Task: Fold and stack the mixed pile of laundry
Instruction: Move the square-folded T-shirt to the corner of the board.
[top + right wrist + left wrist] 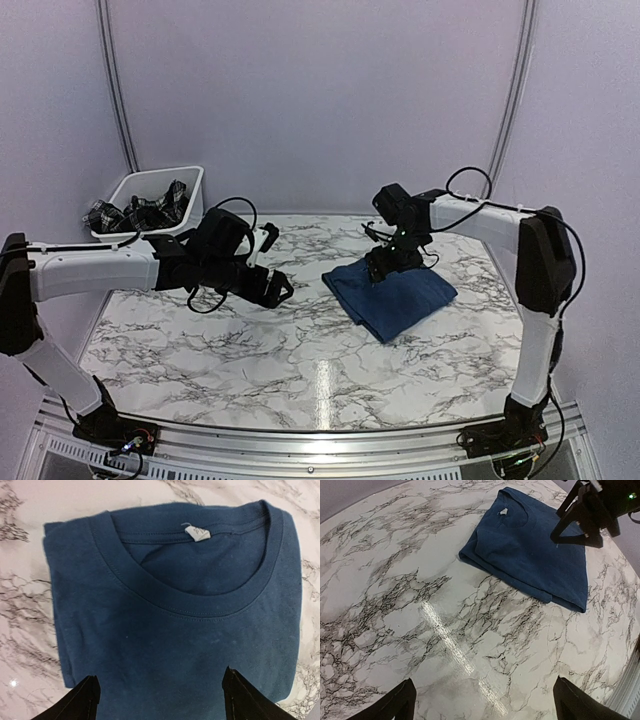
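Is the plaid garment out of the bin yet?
No, the plaid garment lies bunched inside the white bin at the far left, while only the folded blue t-shirt is on the table.

No wording can be read: the small white neck label (196,532) sewn inside the collar of the folded navy blue cloth t-shirt (175,645) is too blurred.

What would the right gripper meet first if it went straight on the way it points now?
The folded navy t-shirt: the right gripper points down at it, jaws open, just below the collar. How much gap remains is unclear.
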Robot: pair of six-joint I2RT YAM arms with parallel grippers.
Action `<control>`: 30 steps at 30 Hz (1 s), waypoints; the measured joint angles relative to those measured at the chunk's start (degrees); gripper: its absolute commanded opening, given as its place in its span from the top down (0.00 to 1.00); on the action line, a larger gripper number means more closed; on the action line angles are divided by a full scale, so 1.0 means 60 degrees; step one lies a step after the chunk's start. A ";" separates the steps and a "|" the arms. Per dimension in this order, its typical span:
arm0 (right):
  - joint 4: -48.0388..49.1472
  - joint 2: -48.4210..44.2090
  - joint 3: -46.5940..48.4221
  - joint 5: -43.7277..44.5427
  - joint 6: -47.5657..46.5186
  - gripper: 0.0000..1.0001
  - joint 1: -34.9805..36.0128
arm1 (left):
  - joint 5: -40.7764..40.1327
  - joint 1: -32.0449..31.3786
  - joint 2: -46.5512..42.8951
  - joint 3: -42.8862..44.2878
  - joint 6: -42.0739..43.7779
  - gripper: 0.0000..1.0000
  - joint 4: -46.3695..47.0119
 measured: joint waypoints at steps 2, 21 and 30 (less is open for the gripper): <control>0.0025 0.0627 0.0146 0.0215 -0.0058 0.18 0.0022 | -0.0004 0.0000 0.0000 0.0000 0.0000 0.01 -0.0007; 0.1045 0.2572 0.0892 0.0812 0.1727 0.16 -0.3555 | -0.0262 0.0018 0.0372 0.0659 -0.0029 0.01 -0.0510; 0.0415 0.3162 0.2852 0.0637 0.1530 0.13 -0.4626 | -0.0266 0.0036 0.0477 0.0871 -0.0029 0.01 -0.0725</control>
